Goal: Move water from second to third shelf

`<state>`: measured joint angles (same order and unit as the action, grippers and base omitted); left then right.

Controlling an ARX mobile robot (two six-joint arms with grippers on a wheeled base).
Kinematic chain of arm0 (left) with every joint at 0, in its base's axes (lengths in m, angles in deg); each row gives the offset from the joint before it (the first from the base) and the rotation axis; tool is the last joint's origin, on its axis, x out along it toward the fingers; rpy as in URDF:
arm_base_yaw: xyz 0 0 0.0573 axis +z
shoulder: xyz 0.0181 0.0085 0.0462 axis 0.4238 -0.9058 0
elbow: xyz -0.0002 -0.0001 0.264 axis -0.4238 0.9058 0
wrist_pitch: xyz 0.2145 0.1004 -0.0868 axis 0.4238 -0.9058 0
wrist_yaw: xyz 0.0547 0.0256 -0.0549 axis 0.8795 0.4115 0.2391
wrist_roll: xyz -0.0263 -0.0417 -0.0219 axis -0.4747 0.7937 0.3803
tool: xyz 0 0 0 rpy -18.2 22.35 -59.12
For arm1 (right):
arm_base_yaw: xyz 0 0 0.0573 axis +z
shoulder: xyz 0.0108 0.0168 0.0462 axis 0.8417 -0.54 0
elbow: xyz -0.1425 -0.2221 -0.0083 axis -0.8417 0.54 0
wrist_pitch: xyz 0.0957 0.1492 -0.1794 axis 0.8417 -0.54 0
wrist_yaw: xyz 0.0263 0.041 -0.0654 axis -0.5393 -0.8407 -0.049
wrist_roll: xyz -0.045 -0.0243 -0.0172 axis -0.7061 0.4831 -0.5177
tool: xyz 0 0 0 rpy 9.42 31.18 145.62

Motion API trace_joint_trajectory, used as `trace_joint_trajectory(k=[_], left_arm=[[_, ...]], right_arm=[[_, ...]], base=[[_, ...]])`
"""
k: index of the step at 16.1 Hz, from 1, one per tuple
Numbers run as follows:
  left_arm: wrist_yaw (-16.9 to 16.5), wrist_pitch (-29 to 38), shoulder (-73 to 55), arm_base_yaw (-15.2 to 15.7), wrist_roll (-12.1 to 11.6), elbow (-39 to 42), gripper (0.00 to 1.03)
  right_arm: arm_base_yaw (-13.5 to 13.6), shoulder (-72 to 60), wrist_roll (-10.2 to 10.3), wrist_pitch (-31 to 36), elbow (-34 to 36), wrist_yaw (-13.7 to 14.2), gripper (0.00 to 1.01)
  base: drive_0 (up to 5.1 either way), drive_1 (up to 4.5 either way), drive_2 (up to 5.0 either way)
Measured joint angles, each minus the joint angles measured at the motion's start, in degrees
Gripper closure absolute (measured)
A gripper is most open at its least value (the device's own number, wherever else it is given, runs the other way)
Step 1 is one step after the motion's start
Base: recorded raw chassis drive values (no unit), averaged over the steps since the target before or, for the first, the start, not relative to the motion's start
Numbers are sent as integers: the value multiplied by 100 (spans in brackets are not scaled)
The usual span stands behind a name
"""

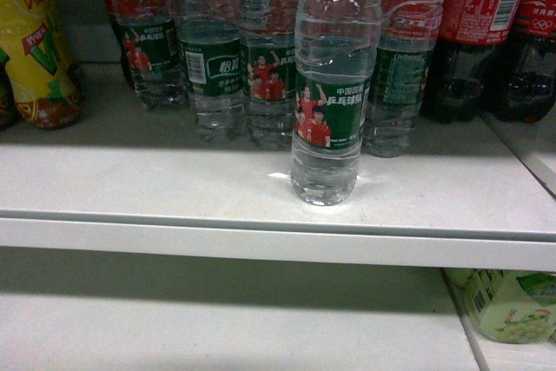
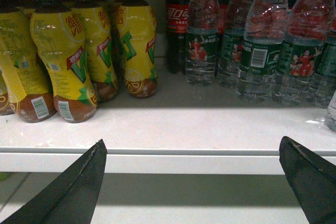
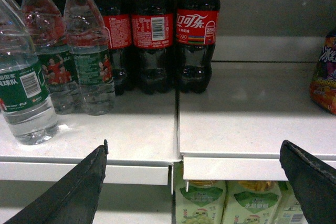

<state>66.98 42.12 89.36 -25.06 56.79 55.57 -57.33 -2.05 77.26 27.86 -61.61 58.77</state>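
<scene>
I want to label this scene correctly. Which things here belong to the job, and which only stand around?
For the job:
- water bottle standing forward of the row
- left pincer, open
- right pincer, open

Just around:
- other water bottles
- cola bottles
- yellow drink bottles
- green cartons below

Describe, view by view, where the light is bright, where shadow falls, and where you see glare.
Head view: the front water bottle throws a small glint on the shelf; shadow lies beneath. Left wrist view: the yellow bottles shine. Right wrist view: bright shelf front, dim back wall.
</scene>
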Motion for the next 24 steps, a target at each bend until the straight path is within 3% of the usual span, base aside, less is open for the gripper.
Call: trace_joint_trajectory(k=[21, 22, 23, 24], left_arm=[[0, -2, 0, 0, 0, 0, 5], [0, 0, 0, 0, 0, 0, 5], [0, 0, 0, 0, 0, 0, 5], [2, 0, 0, 0, 0, 0, 5]], right_arm=[[0, 0, 0, 0, 0, 0, 3], [-17, -7, 70, -28, -4, -57, 3], [-184, -249, 424, 129, -9, -461, 3], [-308, -789, 815, 557, -68, -669, 3]], base=[[0, 0, 0], [0, 0, 0], [0, 0, 0], [0, 0, 0]])
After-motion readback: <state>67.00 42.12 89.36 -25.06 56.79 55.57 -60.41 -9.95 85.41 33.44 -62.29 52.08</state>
